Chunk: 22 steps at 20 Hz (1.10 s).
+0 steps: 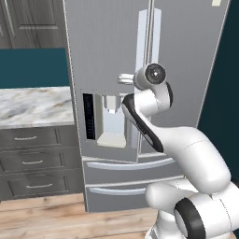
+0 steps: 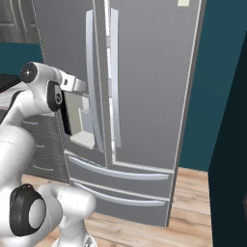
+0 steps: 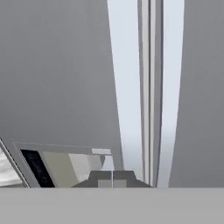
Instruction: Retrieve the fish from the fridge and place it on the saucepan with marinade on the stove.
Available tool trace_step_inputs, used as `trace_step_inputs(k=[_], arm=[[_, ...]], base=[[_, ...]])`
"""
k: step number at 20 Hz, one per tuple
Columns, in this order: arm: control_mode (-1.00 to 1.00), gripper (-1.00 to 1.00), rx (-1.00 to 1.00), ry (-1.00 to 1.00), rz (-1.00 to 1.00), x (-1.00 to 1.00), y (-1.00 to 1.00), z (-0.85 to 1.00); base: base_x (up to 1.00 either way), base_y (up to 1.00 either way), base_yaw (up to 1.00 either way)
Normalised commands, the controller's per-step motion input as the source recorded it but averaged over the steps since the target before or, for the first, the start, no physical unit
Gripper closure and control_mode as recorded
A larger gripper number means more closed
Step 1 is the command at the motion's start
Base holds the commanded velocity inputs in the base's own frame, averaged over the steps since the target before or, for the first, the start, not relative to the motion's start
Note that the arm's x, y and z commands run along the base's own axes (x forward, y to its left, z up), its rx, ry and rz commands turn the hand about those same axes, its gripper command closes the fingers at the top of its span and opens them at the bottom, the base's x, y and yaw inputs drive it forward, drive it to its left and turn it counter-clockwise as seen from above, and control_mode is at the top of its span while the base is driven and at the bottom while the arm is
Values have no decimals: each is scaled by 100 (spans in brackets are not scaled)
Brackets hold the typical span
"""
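I am holding my gripper (image 3: 112,180) fully closed, empty, beside the left door handle (image 3: 127,87) of the fridge (image 2: 144,72), left door slightly ajar; the fish is presumably inside. Risk: closed fingers slipping off the handle.

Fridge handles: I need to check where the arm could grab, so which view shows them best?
The right base view: both long vertical fridge handles run unobstructed beside the door seam. In the left base view the arm covers their lower part. The hand view shows a close stretch of them above the shut claw.
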Motion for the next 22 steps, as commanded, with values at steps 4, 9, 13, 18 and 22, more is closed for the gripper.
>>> trace_step_inputs(k=[4,9,13,18,22], arm=[[-100,100,0,0,0,-31,-16,0],[-100,100,0,0,0,-15,-43,0],[-100,100,0,0,2,0,-49,0],[-100,100,0,1,2,0,-44,0],[-100,100,0,2,8,12,-16,0]], base=[[0,0,0],[0,0,0],[0,0,0],[0,0,0],[0,0,0]])
